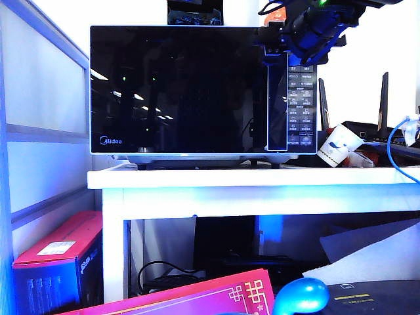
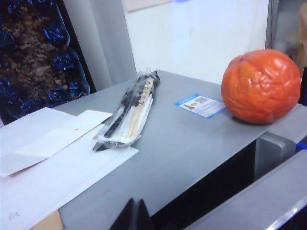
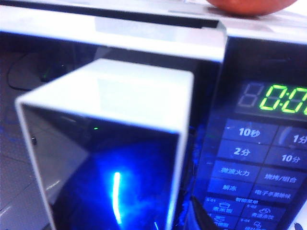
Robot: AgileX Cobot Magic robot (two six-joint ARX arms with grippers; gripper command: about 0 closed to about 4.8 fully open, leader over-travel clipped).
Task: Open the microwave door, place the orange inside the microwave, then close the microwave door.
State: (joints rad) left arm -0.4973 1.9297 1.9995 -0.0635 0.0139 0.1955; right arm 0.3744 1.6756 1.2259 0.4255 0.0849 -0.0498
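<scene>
The microwave [image 1: 197, 88] stands on a white table [image 1: 249, 178]. Its black glass microwave door [image 1: 177, 85] looks closed. My right gripper [image 1: 274, 41] is at the top of the door's vertical handle [image 3: 110, 158], which fills the right wrist view. One finger [image 3: 200, 218] lies against the handle's side next to the button panel [image 3: 254, 158]; the other is hidden. The orange [image 2: 261, 86] rests on the microwave's grey top [image 2: 192, 148] and peeks in as the orange [image 3: 249, 5] in the right wrist view. My left gripper [image 2: 136, 200] hovers over that top, short of the orange, tips together and empty.
On the microwave's top lie a wrapped chopstick packet [image 2: 129, 112], white paper sheets [image 2: 43, 158] and a small blue card [image 2: 200, 105]. A white paper cup [image 1: 338, 146], a router with antennas [image 1: 382, 98] and a blue cable [image 1: 394, 147] sit right of the microwave.
</scene>
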